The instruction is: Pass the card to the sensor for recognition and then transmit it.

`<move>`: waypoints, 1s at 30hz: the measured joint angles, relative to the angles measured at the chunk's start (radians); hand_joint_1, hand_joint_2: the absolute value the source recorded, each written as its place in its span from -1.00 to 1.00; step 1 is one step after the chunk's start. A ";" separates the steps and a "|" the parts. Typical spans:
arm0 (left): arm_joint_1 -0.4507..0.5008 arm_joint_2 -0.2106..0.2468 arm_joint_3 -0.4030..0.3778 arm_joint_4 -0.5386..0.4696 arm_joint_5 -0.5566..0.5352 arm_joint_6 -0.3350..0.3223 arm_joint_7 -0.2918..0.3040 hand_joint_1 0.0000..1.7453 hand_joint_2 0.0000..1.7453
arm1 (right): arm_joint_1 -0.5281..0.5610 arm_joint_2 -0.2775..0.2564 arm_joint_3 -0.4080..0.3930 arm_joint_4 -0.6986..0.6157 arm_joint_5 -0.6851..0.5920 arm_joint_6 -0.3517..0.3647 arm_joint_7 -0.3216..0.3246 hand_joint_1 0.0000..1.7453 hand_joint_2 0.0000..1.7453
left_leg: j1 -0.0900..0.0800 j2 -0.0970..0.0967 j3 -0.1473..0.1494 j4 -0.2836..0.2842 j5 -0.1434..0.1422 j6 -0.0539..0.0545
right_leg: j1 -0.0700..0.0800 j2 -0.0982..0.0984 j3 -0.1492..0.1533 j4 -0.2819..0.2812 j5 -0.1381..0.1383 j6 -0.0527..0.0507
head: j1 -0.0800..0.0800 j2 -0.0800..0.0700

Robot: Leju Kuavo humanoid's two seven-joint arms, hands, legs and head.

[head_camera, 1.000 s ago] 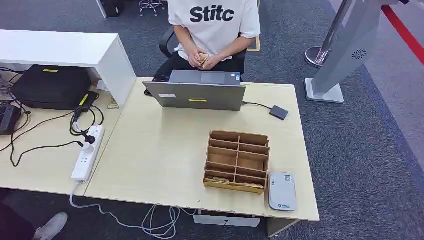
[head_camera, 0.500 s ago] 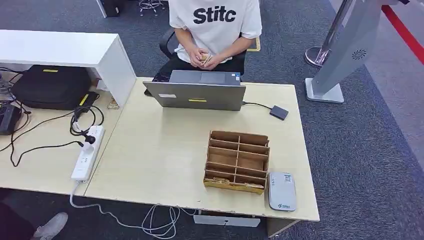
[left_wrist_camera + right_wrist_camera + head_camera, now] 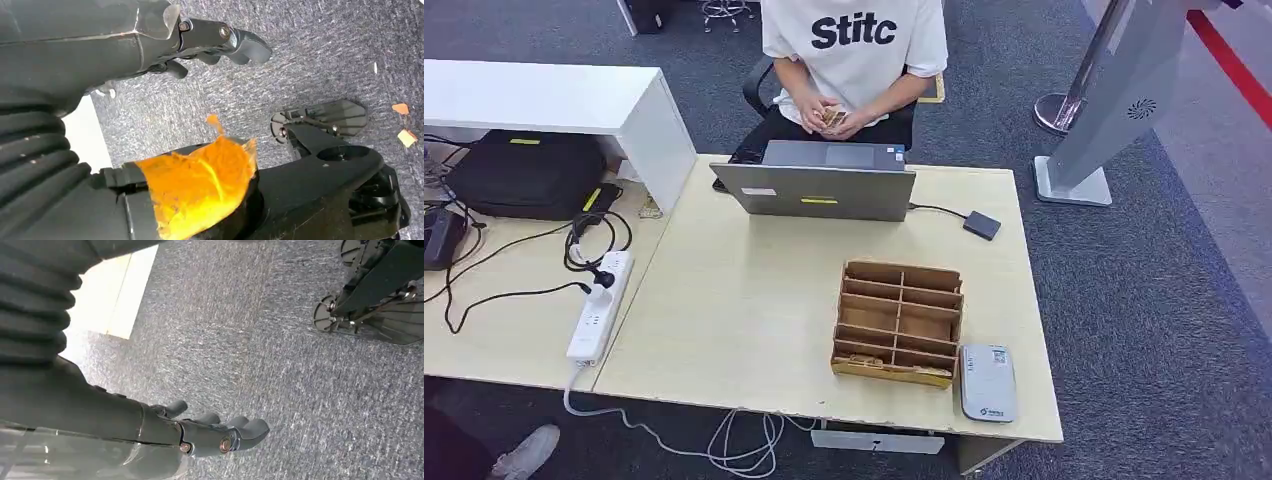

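Since half a second ago, change: the person's hands (image 3: pixel 829 117) stay at the same height against the white shirt, turning the small tan thing, perhaps a card, held there; all things on the counter lie as before.
Counter (image 3: pixel 754 310): a pale wooden top with broad bare room in its middle and left part; the near edge runs just below the card box and sensor.
Person (image 3: pixel 854 45): seated at the far edge, behind the laptop.
Laptop (image 3: pixel 816 188): open at the far edge, its back toward the robot, a cable running to a small dark box (image 3: pixel 982 225).
Card box (image 3: pixel 897 323): a wooden divided holder near the right front corner, cards lying in its nearest slots.
Sensor (image 3: pixel 987 383): a flat grey reader touching the box's right side, close to the front and right edges.
Power strip (image 3: pixel 599 305): white, on the neighbouring counter to the left.
Left hand (image 3: pixel 220 42): over grey carpet, fingers loosely curled, holding nothing.
Right hand (image 3: pixel 215 432): over carpet, fingers slightly bent and apart, touching nothing.
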 joint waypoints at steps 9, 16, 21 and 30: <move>-0.001 0.000 -0.001 0.000 -0.003 0.008 -0.010 -1.00 -1.00 | -0.002 0.003 -0.015 0.000 0.002 -0.002 0.000 -1.00 1.00 | 0.000 0.000 0.000 0.000 0.000 0.000 | 0.000 0.000 0.000 0.000 0.000 0.000 | 0.000 0.000; 0.000 0.000 -0.003 0.000 -0.006 0.012 -0.014 -1.00 -1.00 | -0.003 0.005 -0.020 0.000 0.007 -0.002 0.000 -1.00 1.00 | 0.000 0.000 0.000 0.000 0.000 0.000 | 0.000 0.000 0.000 0.000 0.000 0.000 | 0.000 0.000; 0.000 0.000 -0.003 0.000 -0.006 0.012 -0.015 -1.00 -1.00 | -0.004 0.006 -0.021 0.000 0.008 -0.002 0.000 -1.00 1.00 | 0.000 0.000 0.000 0.000 0.000 0.000 | 0.000 0.000 0.000 0.000 0.000 0.000 | 0.000 0.000; 0.000 0.000 -0.003 0.000 -0.006 0.018 -0.016 -1.00 1.00 | -0.004 0.006 -0.034 0.000 0.012 -0.002 0.000 -1.00 1.00 | 0.000 0.000 0.000 0.000 0.000 0.000 | 0.000 0.000 0.000 0.000 0.000 0.000 | 0.000 0.000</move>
